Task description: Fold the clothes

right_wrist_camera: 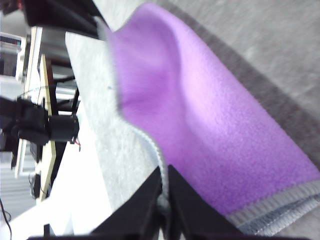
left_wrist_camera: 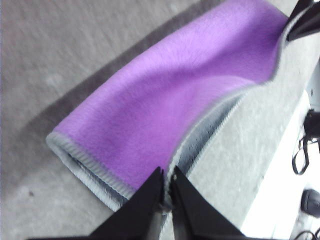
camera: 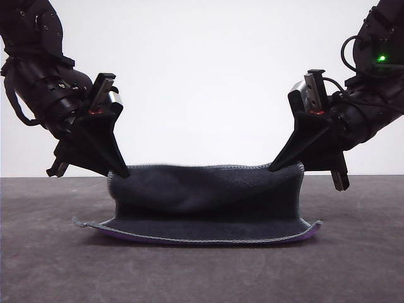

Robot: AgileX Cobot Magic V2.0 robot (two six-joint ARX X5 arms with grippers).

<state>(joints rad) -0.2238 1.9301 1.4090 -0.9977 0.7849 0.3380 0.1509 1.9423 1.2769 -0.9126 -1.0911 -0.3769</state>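
The cloth [camera: 205,202] sat low in the middle of the frame, half lifted off the grey surface [camera: 50,265]. The left gripper [camera: 120,170] and right gripper [camera: 278,167] each pinched a top corner with fingers pressed together. It looked soft, light and floppy, so corners seemed the best places to hold.

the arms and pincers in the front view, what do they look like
Both arms are black with bulky rounded joints. Each ends in a pincer, left and right, with black wedge-shaped fingers tapering to points, below a silver metal block with a small red detail. Black cables loop beside each arm, and a green light glows on the right arm.
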